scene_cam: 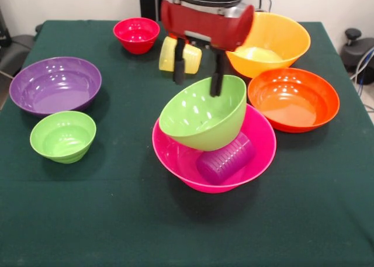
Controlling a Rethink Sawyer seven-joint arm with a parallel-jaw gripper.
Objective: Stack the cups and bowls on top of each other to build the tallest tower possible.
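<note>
**Tower barely begun: two pieces in the pink bowl, the rest scattered**

Starting at the left of the green-clothed table (70,220), the large purple bowl (55,85) sits alone near the edge, and just in front of it stands the small green bowl (63,136). Neither has been touched into any stack. Farther back, the small red bowl (136,34) stands by itself too.

In the middle, the yellow cup (169,54) lies on its side behind the arm, partly covered by it. The gripper (197,77) hangs over the tower. Its two dark fingers are spread apart; the right one dips just inside the rim of the medium green bowl (203,112), the left one sits outside it and a little behind. I can't tell whether either finger touches the rim, and nothing looks pinched between them. That green bowl leans, tilted toward me, on the purple cup (225,158), which lies on its side inside the large pink bowl (257,141). That is the whole tower so far.

To the right, the yellow-orange bowl (270,43) and the orange-red bowl (293,99) wait, side by side.

By my count, five bowls and the yellow cup remain unstacked. I see no orange cup anywhere; it may be behind the arm or in a bowl.
</note>
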